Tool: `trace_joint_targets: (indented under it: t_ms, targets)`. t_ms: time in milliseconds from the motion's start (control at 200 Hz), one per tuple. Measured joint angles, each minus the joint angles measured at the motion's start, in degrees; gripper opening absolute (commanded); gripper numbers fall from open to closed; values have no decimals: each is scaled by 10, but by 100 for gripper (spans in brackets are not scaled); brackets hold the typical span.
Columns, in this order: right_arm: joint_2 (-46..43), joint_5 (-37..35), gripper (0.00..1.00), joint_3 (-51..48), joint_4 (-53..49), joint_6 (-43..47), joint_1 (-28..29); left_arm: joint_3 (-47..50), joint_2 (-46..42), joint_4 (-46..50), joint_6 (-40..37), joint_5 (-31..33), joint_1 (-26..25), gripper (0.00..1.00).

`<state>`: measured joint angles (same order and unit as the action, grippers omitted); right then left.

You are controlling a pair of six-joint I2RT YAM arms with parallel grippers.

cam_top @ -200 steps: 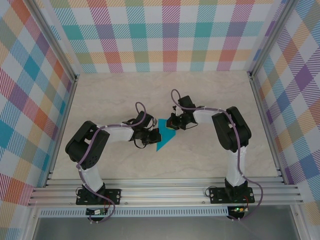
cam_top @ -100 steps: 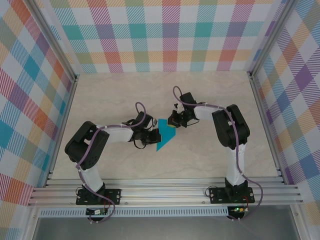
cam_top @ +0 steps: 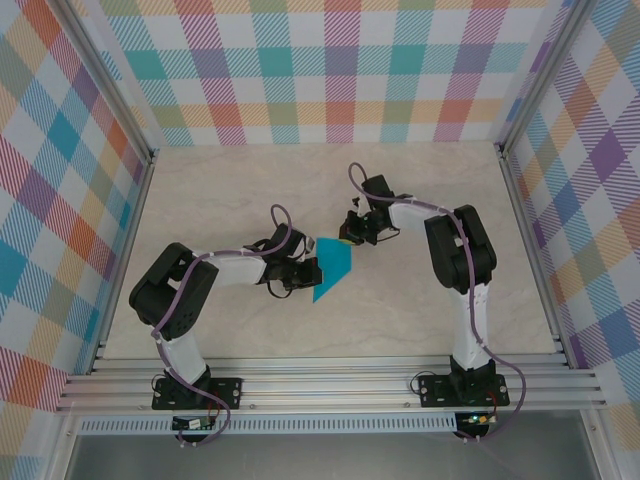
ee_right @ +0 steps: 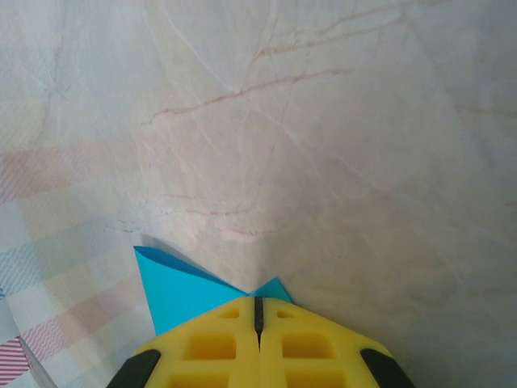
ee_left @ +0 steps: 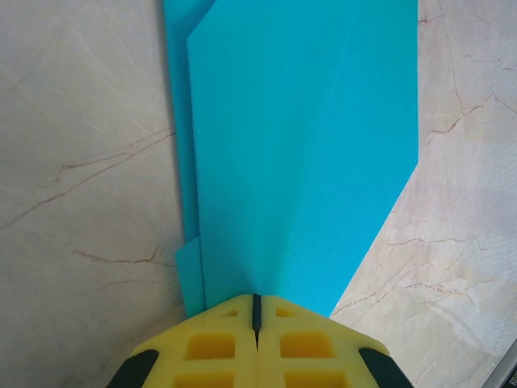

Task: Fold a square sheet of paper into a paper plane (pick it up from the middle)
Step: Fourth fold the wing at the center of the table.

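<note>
The table (cam_top: 250, 330) is a pale marbled surface closed in on three sides by checked walls (cam_top: 330, 70). The sheet of paper (cam_top: 333, 268) lies near the middle of the table, between my two arms, as a flat, folded teal shape with one point toward the near edge. In the left wrist view the sheet of paper (ee_left: 299, 162) shows layered folds: a wide top layer with a slanted right edge, and a narrow strip of a lower layer along its left side. My left gripper (cam_top: 305, 270) sits at the left edge of the paper. Its yellow fingers are closed tip to tip (ee_left: 256, 311), with the tips on the near end of the folded layers. My right gripper (cam_top: 350, 232) sits at the far right corner of the paper, also fully closed (ee_right: 258, 311). Two small teal corners (ee_right: 174, 291) stick out from under its tips. I cannot tell whether either gripper pinches the paper or only presses on it.
</note>
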<state>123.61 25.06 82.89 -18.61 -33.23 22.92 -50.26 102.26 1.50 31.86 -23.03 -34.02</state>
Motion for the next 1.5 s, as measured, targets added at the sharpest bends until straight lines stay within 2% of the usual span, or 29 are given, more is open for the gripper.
trace_joint_targets:
  t_ms: [230, 420, 615, 860, 1090, 1350, 1500]
  targets:
    - [1, -31, 5, 15, -4, 13, -22, 1, 0, 0, 0, 0, 0, 0]
    - [-15, -22, 5, 5, 5, 18, -29, 2, -1, 1, 0, 0, 0, 0]
    - [-73, 10, 4, -45, 34, 14, 5, 2, -1, 1, 0, 0, 0, 0]
    - [-74, 12, 3, -65, 51, 10, 48, 1, -1, 2, 0, 0, 0, 0]
    - [-38, -24, 3, -65, 55, 11, 33, 1, -1, 3, 0, 0, 0, 0]
    - [-25, -11, 3, -46, 43, 13, 17, 1, -1, 3, -1, 0, 0, 0]
    - [-18, -30, 4, -24, 42, 23, -12, 1, -1, 4, -2, -1, 0, 0]
